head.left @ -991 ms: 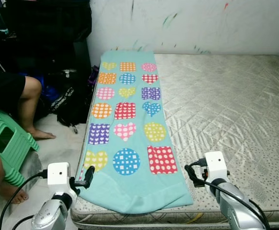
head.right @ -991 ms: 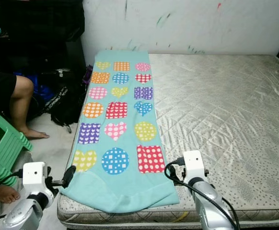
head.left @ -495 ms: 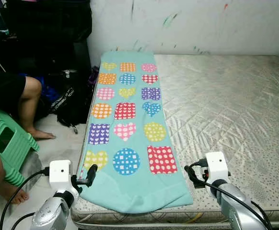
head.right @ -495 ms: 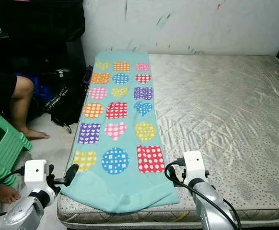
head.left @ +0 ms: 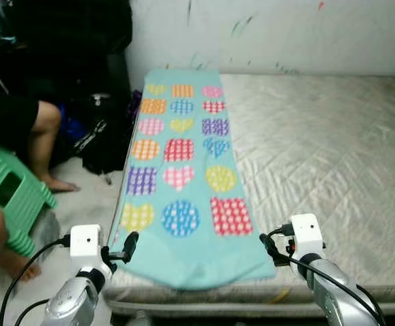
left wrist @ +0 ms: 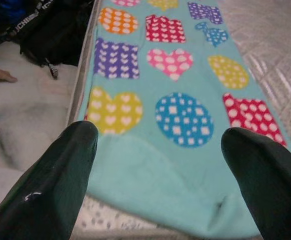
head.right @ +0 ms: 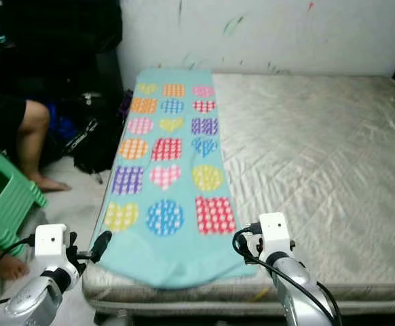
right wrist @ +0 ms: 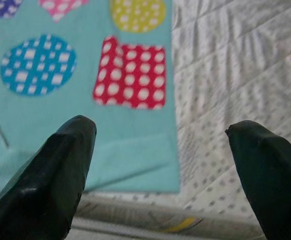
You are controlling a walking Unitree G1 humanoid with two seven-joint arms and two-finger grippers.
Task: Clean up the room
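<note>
Blanket [head.left: 181, 183] lying folded lengthwise along the mattress [head.left: 333, 156] left side.
Both grippers, left gripper [left wrist: 160, 150] and right gripper [right wrist: 160, 150], hovering wide open, empty, near its 2 near corners; soft, light, limp—pinch corners.

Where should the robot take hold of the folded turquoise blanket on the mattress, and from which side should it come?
Probably the two near corners of the blanket, coming from the foot of the mattress. The near hem lies close to that edge. The open left gripper faces its left corner, the open right gripper its right corner. The long narrow strip should lift evenly from both.
</note>
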